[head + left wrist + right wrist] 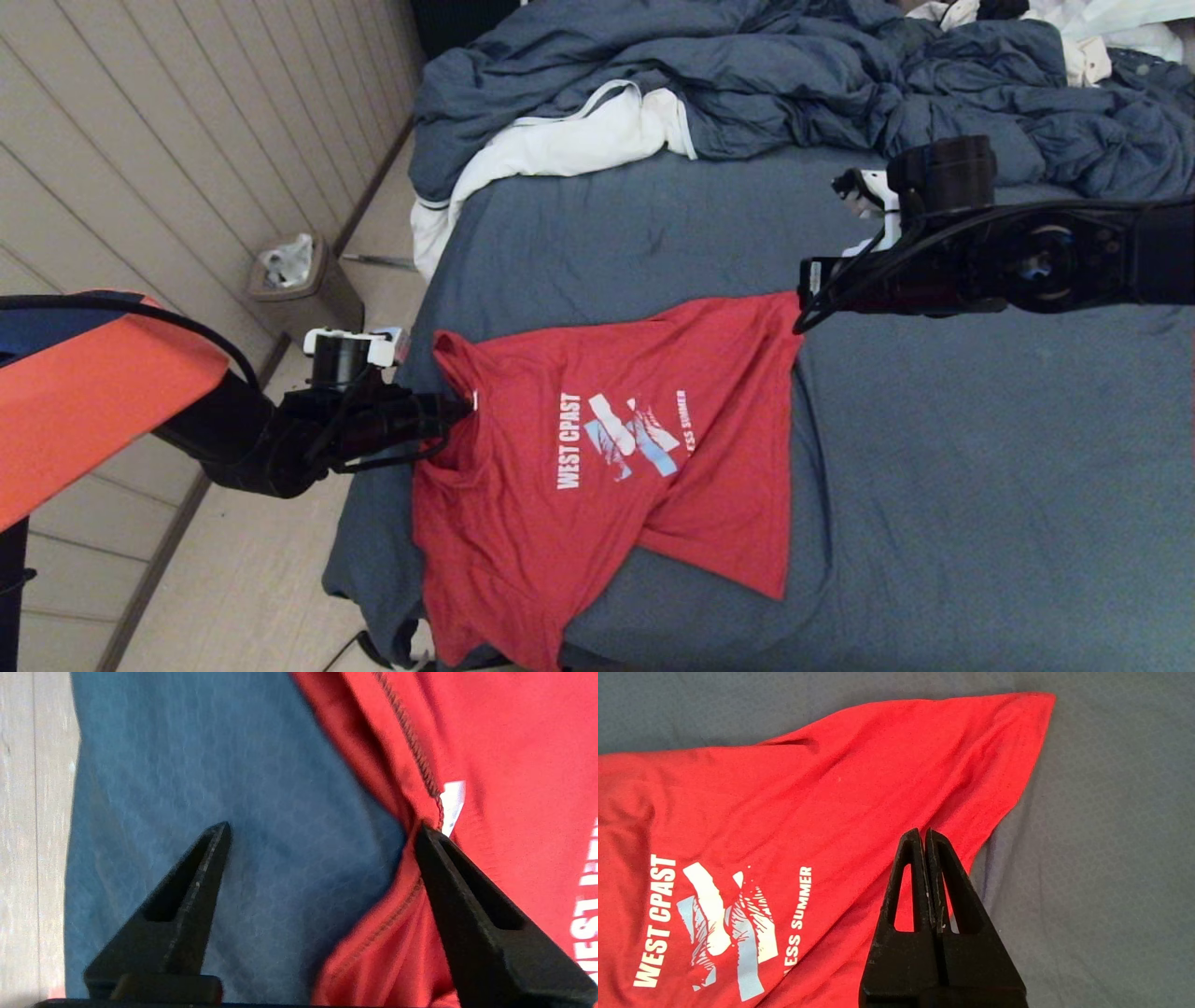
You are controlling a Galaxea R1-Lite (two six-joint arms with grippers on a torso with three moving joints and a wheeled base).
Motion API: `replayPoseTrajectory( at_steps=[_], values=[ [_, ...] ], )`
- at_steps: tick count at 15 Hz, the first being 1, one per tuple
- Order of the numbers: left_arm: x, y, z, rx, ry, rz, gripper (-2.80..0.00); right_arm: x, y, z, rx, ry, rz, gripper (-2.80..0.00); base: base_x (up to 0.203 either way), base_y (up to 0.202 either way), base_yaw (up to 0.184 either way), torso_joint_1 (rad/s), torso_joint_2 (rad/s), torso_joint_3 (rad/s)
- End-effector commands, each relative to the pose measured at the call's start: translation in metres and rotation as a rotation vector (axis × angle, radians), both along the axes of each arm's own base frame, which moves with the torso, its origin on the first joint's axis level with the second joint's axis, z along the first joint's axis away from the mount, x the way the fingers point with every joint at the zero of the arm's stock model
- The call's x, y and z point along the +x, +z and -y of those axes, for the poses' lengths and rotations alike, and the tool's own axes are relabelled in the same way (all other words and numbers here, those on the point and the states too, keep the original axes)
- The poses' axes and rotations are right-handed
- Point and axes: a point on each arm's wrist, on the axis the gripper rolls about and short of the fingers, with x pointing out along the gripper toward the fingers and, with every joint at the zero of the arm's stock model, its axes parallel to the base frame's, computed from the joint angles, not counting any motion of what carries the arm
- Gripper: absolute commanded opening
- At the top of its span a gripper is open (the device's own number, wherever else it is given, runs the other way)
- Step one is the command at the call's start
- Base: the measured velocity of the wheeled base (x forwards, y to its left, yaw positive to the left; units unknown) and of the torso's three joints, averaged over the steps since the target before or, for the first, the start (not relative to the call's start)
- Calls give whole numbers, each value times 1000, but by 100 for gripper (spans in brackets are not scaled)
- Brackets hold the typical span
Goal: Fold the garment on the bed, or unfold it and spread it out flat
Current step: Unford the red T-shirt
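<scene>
The red T-shirt (597, 467) lies print side up on the slate-blue bed (980, 467), its "WEST CPAST" print (710, 924) showing. Its lower part hangs over the bed's near edge, and one flap is folded in at the right. My left gripper (457, 409) is at the collar, open wide. In the left wrist view the left gripper (322, 833) has the red collar edge (397, 905) lying between its fingers, against one of them, beside the white neck tag (453, 805). My right gripper (923, 833) is shut and empty, hovering over the shirt's far right corner (784, 308).
A rumpled blue duvet (747, 75) and a white cloth (560, 140) fill the far end of the bed. A small waste bin (294, 280) stands on the floor to the left of the bed. An orange panel (84, 392) sits at the left edge of the head view.
</scene>
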Motion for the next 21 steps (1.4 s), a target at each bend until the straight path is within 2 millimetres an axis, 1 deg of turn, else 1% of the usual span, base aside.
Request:
replayPoseTrajectory(
  at_steps=[1, 3, 5, 6, 7, 9, 12, 15, 17, 18, 21],
  values=[
    [-9, 14, -2, -11, -4, 38, 0, 1, -1, 0, 0, 0, -2, -280, 0, 0, 0, 0, 0, 0],
    [-14, 26, -5, -21, -4, 71, 0, 1, -2, -1, -1, 1, -6, -280, 0, 0, 0, 0, 0, 0],
    [-26, 26, -5, -25, -30, 52, 0, 1, -2, -1, -1, 1, -6, -280, 0, 0, 0, 0, 0, 0],
    [-31, 24, -2, -32, -59, 50, 0, 1, -2, -1, -1, 1, -6, -280, 0, 0, 0, 0, 0, 0],
    [-30, 22, -1, -33, -64, 51, 0, 1, -2, -1, -1, 1, -6, -280, 0, 0, 0, 0, 0, 0],
    [-28, 12, 1, -30, -68, 36, 0, 1, -2, -1, 1, 2, -6, -280, 0, 0, 0, 0, 0, 0],
    [-16, -16, 4, -19, -66, 1, 0, 1, -2, -1, 1, 2, -7, -280, 0, 0, 0, 0, 0, 0],
    [-9, -31, 6, -17, -66, 17, 0, 0, -1, -1, 3, 0, -5, -280, 0, 0, 0, 0, 0, 0],
    [-8, -34, 7, -13, -67, 21, 0, -1, 0, -1, 3, 1, -2, -280, 0, 0, 0, 0, 0, 0],
    [-9, -35, 7, -12, -67, 18, -280, -1, 0, -1, 3, 1, 0, -280, 0, 0, 0, 0, 0, 0],
    [-9, -31, 7, -17, -66, 25, -280, -2, 2, -1, 4, 1, 3, -280, 0, 0, 0, 0, 0, 0]
  ],
)
